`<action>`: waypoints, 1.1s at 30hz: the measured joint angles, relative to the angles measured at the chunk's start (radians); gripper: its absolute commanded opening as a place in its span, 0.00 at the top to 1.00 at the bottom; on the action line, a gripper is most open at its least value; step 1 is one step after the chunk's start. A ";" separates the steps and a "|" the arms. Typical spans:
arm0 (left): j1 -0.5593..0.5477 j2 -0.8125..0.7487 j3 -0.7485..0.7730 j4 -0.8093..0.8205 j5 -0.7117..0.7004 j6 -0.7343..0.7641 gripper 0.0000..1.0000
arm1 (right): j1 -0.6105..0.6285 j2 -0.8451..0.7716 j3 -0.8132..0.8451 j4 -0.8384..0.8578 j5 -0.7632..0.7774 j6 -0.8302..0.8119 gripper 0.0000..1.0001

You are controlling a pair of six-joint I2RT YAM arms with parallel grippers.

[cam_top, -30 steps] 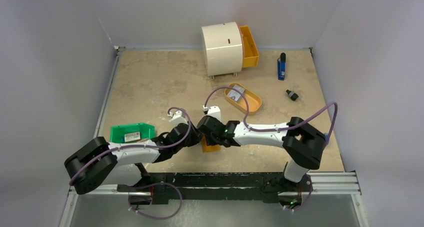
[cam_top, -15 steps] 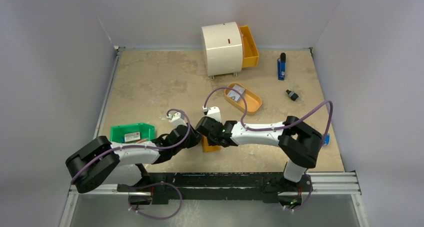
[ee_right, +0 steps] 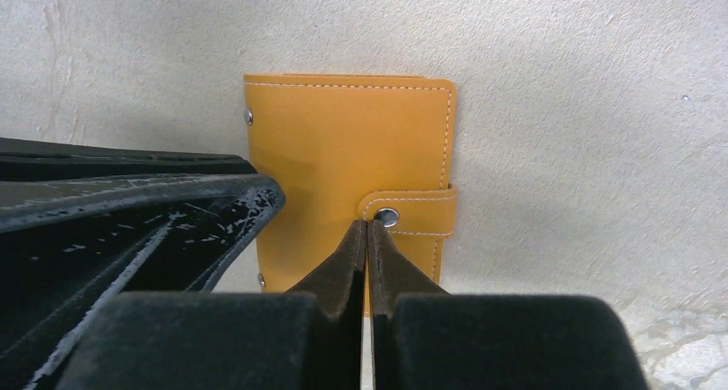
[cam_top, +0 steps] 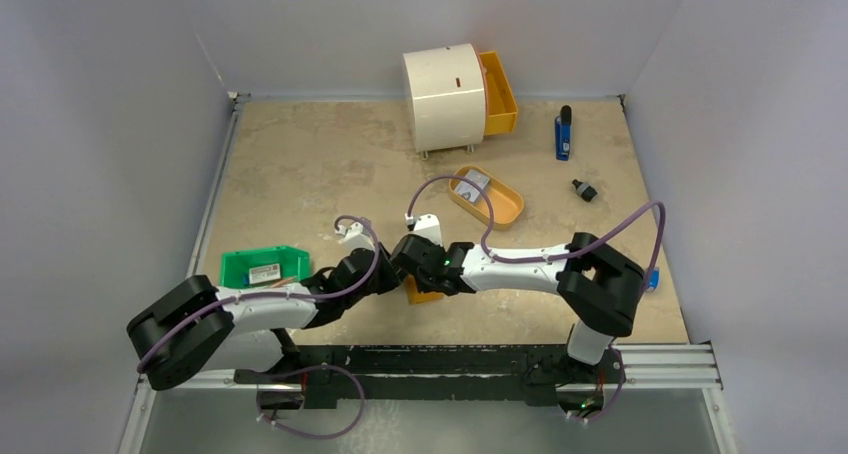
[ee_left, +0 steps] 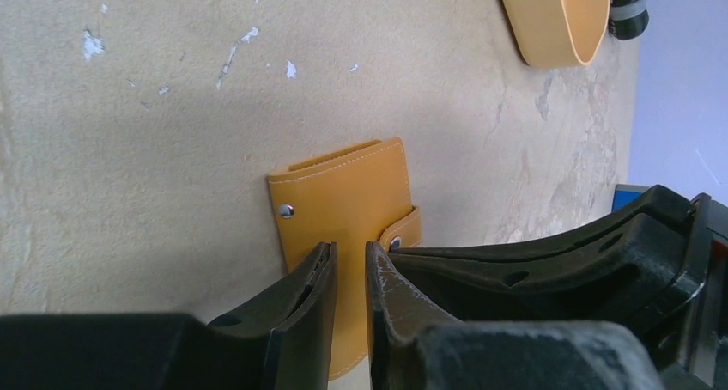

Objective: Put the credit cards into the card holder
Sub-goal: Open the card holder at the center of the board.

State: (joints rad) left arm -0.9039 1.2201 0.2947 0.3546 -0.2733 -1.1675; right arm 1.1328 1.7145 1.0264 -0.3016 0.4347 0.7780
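Observation:
The card holder is a tan wallet lying flat and closed by a snap strap near the table's front middle. It also shows in the left wrist view and the right wrist view. My left gripper hangs over its near edge, jaws a narrow gap apart with nothing between them. My right gripper is shut and empty, its tips at the strap's snap. One pale card lies in the orange tray. Another pale card lies in the green bin.
A white round drawer unit with an open orange drawer stands at the back. A blue and black item and a small black part lie at the right. The two grippers crowd each other over the wallet.
The right arm's elbow has shifted slightly left. Both grippers have stayed at the wallet, which has not moved.

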 measured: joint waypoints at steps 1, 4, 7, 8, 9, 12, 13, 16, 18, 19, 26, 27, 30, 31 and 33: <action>0.000 0.009 0.001 0.010 0.006 0.000 0.83 | 0.000 0.000 0.000 -0.001 0.001 0.000 1.00; 0.000 0.055 0.001 0.043 0.028 0.000 0.84 | 0.000 0.000 0.000 -0.002 0.001 0.000 1.00; 0.000 0.106 0.002 0.088 0.045 0.000 0.84 | 0.000 0.000 0.000 -0.010 0.001 0.000 1.00; 0.000 0.118 0.003 0.105 0.051 0.000 0.85 | 0.000 0.000 0.000 -0.011 0.001 0.000 1.00; 0.000 0.132 0.006 0.119 0.056 0.000 0.86 | 0.000 0.000 0.000 -0.012 0.001 0.000 1.00; 0.000 0.172 0.016 0.156 0.068 0.000 0.92 | 0.000 0.000 0.000 -0.016 0.001 0.006 1.00; 0.000 0.182 0.019 0.163 0.069 0.000 0.95 | 0.000 0.000 0.000 -0.019 0.002 0.008 1.00; 0.000 0.209 0.031 0.172 0.069 -0.001 1.00 | 0.000 -0.003 0.000 -0.034 0.006 0.014 1.00; 0.000 0.220 0.035 0.175 0.068 0.000 1.00 | 0.000 -0.010 -0.001 -0.045 0.017 0.016 1.00; 0.000 0.223 0.035 0.177 0.068 -0.001 1.00 | 0.000 -0.017 -0.002 -0.053 0.021 0.018 1.00; 0.000 0.227 0.035 0.180 0.066 -0.001 1.00 | 0.000 -0.129 -0.039 -0.068 0.051 0.021 0.59; -0.001 0.227 0.035 0.180 0.065 -0.001 1.00 | 0.000 -0.140 -0.043 -0.070 0.053 0.021 0.56; -0.001 0.227 0.035 0.180 0.065 -0.001 1.00 | 0.000 -0.142 -0.044 -0.076 0.052 0.022 0.49; -0.001 0.227 0.035 0.180 0.065 -0.001 1.00 | 0.000 -0.135 -0.044 -0.077 0.052 0.021 0.48; -0.001 0.228 0.035 0.181 0.065 -0.001 1.00 | 0.000 -0.116 -0.044 -0.080 0.051 0.018 0.48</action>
State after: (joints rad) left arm -0.9047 1.4479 0.3298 0.5354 -0.2081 -1.1687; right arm 1.1324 1.5990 0.9825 -0.3813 0.4858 0.7959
